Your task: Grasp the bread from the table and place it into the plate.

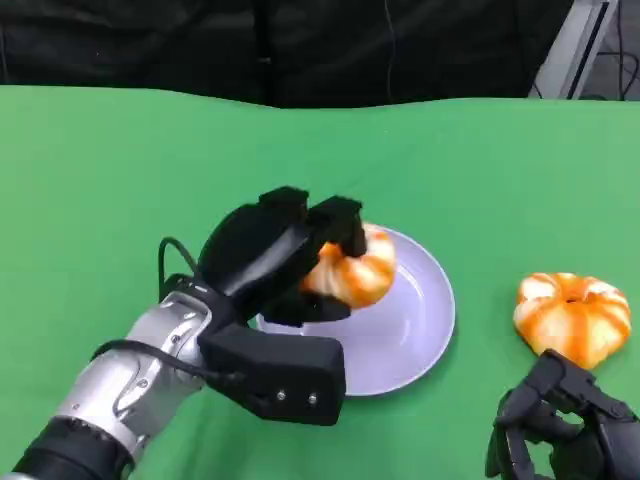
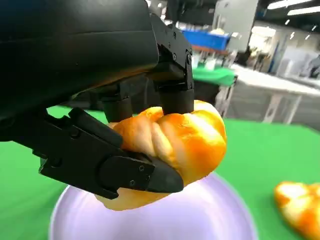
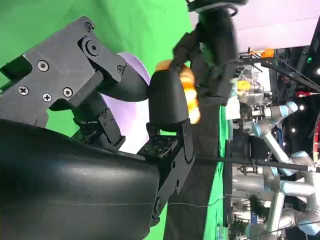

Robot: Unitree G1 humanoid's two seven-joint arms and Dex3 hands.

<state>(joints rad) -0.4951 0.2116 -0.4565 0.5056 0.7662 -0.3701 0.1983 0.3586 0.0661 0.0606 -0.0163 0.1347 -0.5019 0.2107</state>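
The left hand [image 1: 285,255] grips a twisted orange-glazed bread roll [image 1: 352,270] between its fingers, holding it above the pale lavender plate [image 1: 400,335] on the green table [image 1: 100,180]. The right hand [image 1: 560,425] hovers at the table's near edge, fingers curled in, empty, just beside a second bread roll [image 1: 572,317] lying right of the plate

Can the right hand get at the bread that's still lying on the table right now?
Probably yes. The right hand sits just in front of the loose bread on the green table, with nothing between them. The left hand is busy holding another bread over the plate.
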